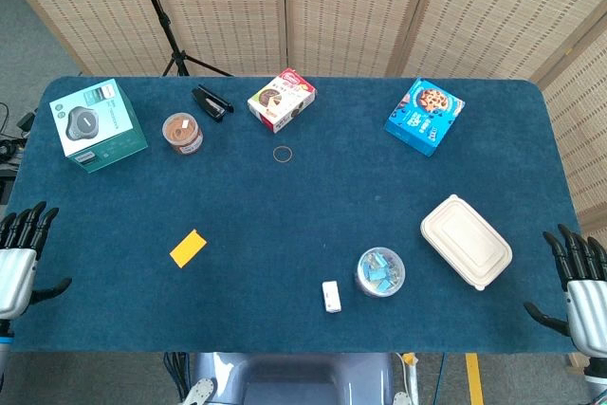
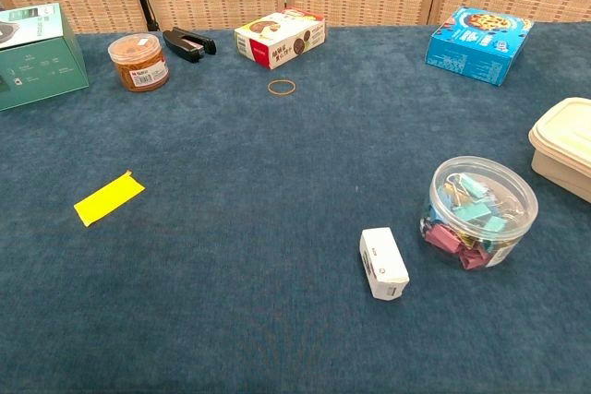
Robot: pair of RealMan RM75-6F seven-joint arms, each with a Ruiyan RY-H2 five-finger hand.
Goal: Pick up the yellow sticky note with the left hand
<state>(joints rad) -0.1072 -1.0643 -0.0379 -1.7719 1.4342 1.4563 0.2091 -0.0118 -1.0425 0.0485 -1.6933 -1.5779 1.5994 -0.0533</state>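
Left hand [image 1: 19, 253] sits wide open at the frame's left edge, holding nothing. The yellow sticky note [image 1: 188, 248] lies flat on the bench [image 1: 303, 196], so fingers could easily slide or crumple it instead of lifting it.

We see sticky note [image 1: 188, 248] lower left of frame, alone on table [image 1: 285, 206]. Camera box [image 1: 98, 125] upper left; jar [image 1: 182, 133] right of it, stapler [image 1: 211, 102] just behind jar. Snack box [image 1: 282, 99] top centre, rubber band [image 1: 283, 154] before it. Cookie box [image 1: 425, 116] upper right. Food container [image 1: 466, 240] lower right; clip tub [image 1: 380, 271] left of it, small box [image 1: 331, 296] further left.
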